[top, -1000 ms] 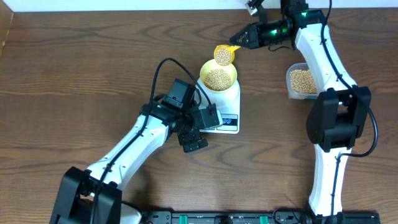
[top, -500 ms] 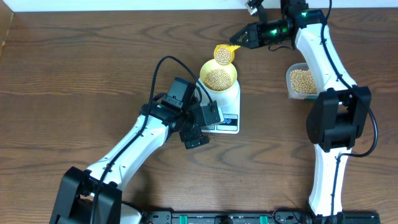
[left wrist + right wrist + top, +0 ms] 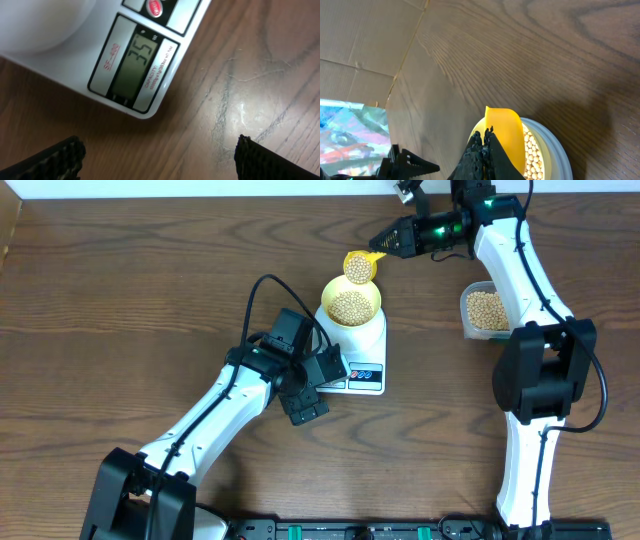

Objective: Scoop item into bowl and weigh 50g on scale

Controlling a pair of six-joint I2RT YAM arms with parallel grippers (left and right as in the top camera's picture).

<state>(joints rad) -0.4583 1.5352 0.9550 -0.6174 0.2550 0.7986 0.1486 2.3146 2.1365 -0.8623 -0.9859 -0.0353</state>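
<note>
The bowl (image 3: 327, 295) sat on the scale (image 3: 372, 340), well filled with beans (image 3: 350, 307). The right gripper (image 3: 388, 242) was clamped on the handle of a yellow scoop (image 3: 359, 267), which it held, loaded, just past the bowl's far rim. The left gripper (image 3: 160, 162) hovered with its fingers spread wide and empty over the surface (image 3: 250, 75) at the scale's front edge, where the display (image 3: 136, 62) read 35. More beans lay in a clear tub (image 3: 466, 312) beside the right arm.
</note>
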